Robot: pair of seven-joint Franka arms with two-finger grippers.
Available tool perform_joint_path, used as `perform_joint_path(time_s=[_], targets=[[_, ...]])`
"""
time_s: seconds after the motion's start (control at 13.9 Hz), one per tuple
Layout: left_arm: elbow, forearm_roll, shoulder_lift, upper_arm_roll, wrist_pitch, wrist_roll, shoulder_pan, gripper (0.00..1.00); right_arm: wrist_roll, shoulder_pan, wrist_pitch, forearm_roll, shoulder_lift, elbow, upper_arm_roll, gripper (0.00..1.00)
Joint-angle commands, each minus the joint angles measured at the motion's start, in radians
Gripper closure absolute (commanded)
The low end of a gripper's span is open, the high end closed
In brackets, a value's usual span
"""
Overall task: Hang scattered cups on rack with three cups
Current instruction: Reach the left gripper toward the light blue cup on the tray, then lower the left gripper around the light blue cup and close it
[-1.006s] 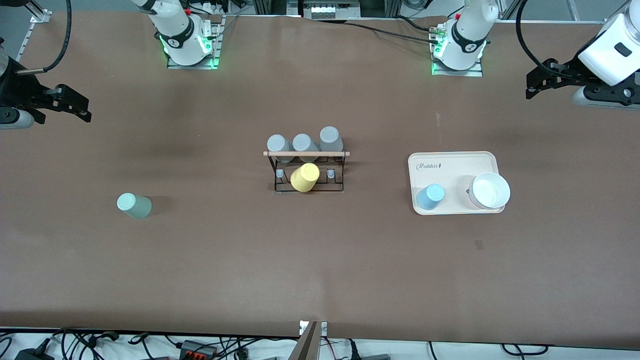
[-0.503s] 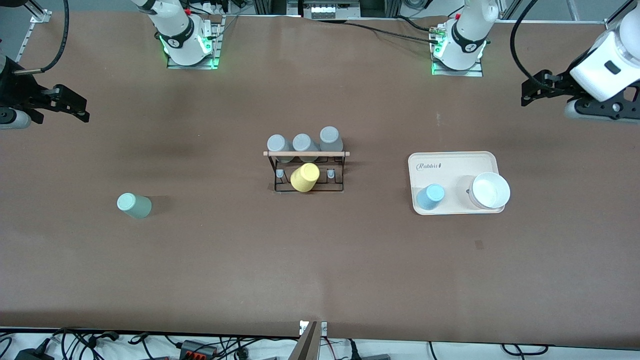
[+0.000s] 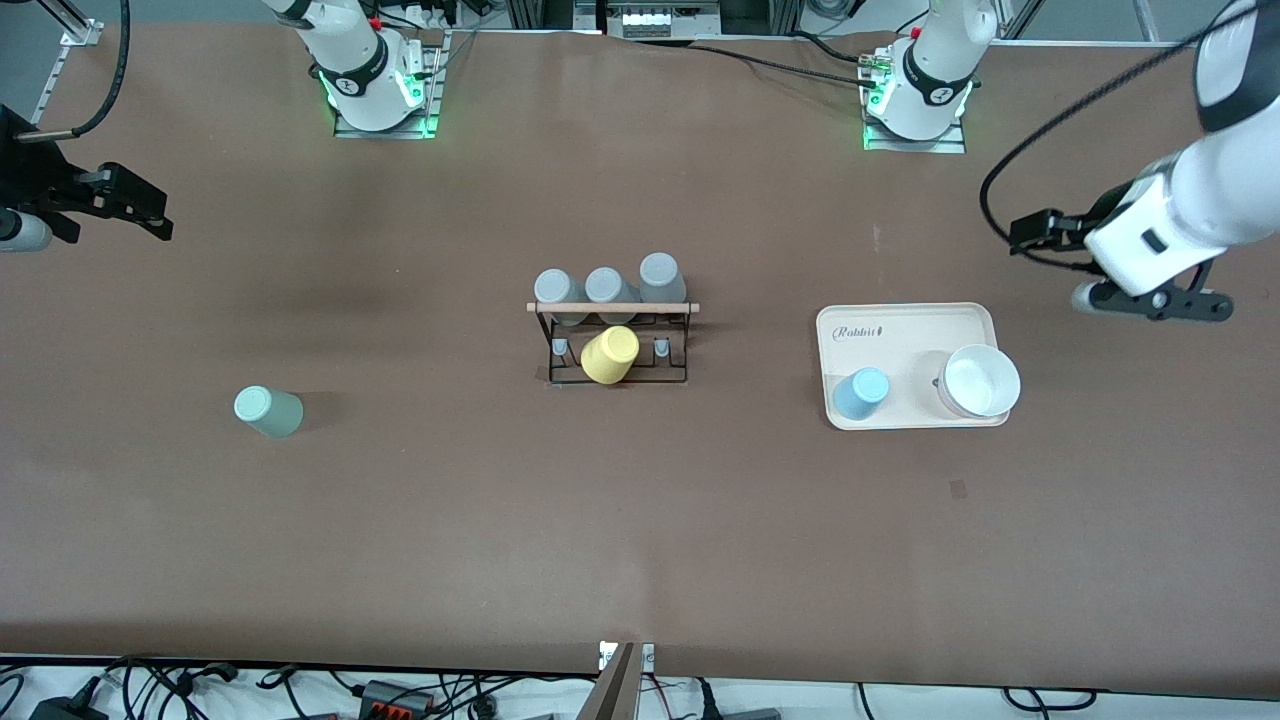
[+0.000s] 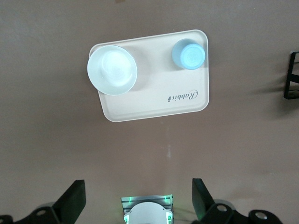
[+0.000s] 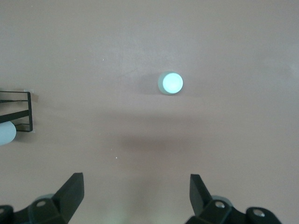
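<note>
At mid-table stands the rack (image 3: pixel 612 340). The blue cup (image 3: pixel 861 393) sits upside down on a tray (image 3: pixel 905 318) toward the left arm's edge; the mint cup (image 3: pixel 267 411) lies bare toward the right arm's edge. Both claws hang wide and empty: the left claw (image 4: pixel 138 201) over bare table by the tray, the right claw (image 5: pixel 135 197) at its own edge. Each should descend squarely, straddling its cup's sides before closing, avoiding the bowl (image 3: pixel 980 381).

The rack (image 3: pixel 612 340) stands mid-worktop (image 3: pixel 640 520), four cups (image 3: pixel 606 286) on it. One cup (image 3: pixel 267 410) sits toward the right arm's end; another (image 3: pixel 861 392) shares a tray (image 3: pixel 900 322) with a bowl (image 3: pixel 980 381) toward the left arm's end.
</note>
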Motion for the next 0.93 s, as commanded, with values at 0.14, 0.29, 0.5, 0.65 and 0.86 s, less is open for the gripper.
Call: perform_joint_path(time_s=[0.14,0.29,0.5,0.65,0.86], targets=[[0.026,-0.02,0.194,-0.014,0.122,0.018,-0.01,0.0,0.019,-0.007,-0.004,0.004,0.042,0.033,0.0,0.0],[0.012,-0.02,0.275,-0.023,0.193,0.018,-0.016,0.0,0.019,-0.014,0.031,-0.001,0.055,0.025,0.002,0.0],[-0.025,-0.02,0.325,-0.03,0.285,0.017,-0.05,0.0,0.019,-0.013,0.063,0.001,0.085,0.025,0.002,0.0],[-0.097,-0.02,0.322,-0.031,0.366,0.015,-0.054,0.0,0.023,-0.014,0.068,0.012,0.088,0.025,0.002,0.0],[-0.189,-0.02,0.317,-0.065,0.471,0.001,-0.054,0.0,0.037,-0.011,0.048,0.015,0.084,0.025,0.002,0.0]])
